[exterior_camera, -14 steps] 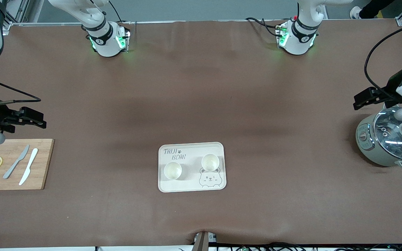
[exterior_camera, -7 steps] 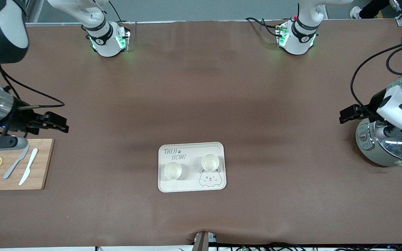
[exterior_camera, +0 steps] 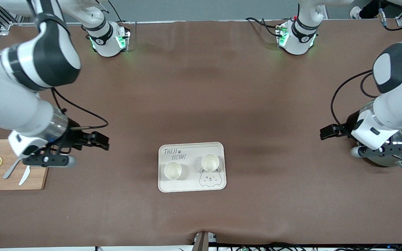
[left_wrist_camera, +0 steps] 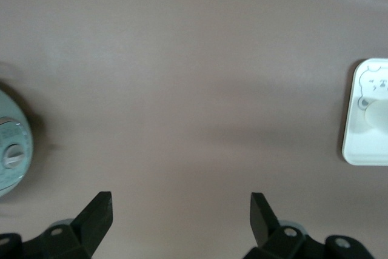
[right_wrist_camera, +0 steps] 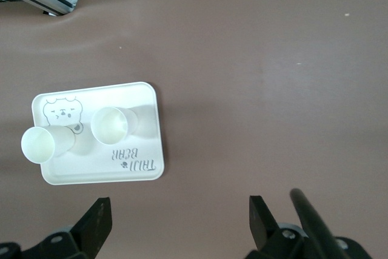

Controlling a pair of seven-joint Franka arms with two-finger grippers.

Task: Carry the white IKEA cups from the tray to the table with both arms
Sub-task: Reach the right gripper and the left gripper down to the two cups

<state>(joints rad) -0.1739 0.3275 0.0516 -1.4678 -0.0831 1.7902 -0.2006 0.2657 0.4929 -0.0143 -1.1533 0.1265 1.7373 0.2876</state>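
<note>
Cups (exterior_camera: 172,170) (exterior_camera: 210,162) sat untouched on the tray (exterior_camera: 191,186) while I watched both spread-fingered, empty grippers, right (exterior_camera: 99,141) and left (exterior_camera: 327,132), move inward from the table ends toward it

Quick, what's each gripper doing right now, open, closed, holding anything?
Left gripper: open, empty, over bare table beside the pot.
Right gripper: open, empty, over bare table beside the cutting board.
</note>
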